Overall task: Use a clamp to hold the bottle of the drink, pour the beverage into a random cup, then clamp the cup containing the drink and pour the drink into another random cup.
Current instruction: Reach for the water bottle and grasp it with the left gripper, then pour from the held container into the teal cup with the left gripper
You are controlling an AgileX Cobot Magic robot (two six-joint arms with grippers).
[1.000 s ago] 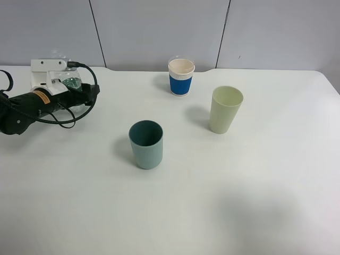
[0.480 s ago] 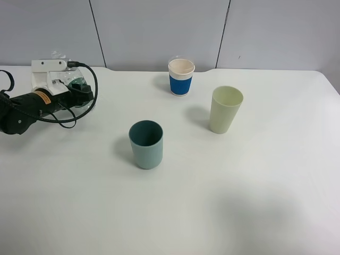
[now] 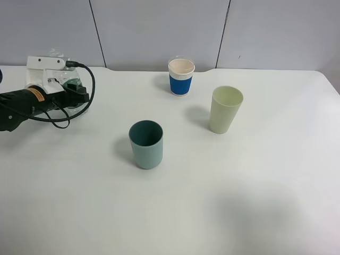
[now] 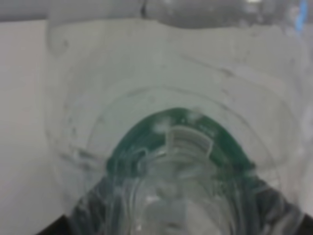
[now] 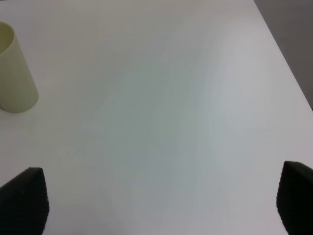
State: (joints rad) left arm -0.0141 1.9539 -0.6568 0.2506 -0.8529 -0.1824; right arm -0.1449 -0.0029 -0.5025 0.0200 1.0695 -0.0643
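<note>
A clear bottle [image 3: 68,84] with green drink stands at the far left of the table, half hidden by my left gripper [image 3: 77,95]. In the left wrist view the bottle [image 4: 176,122] fills the picture, blurred and very close, with dark finger parts at the lower corners. It lies between the jaws, but I cannot tell whether they grip it. A teal cup [image 3: 146,144] stands mid-table, a white cup with a blue sleeve [image 3: 181,77] at the back, and a pale green cup [image 3: 225,110] to the right. My right gripper [image 5: 156,205] is open over bare table, with the pale green cup [image 5: 14,78] off to one side.
The white table [image 3: 255,202] ends at a grey wall [image 3: 159,32] behind the cups. A black cable [image 3: 87,90] loops over the left arm beside the bottle. The right arm does not show in the exterior high view.
My left arm and gripper have shifted a little to the left at the bottle. The cups have not moved.
</note>
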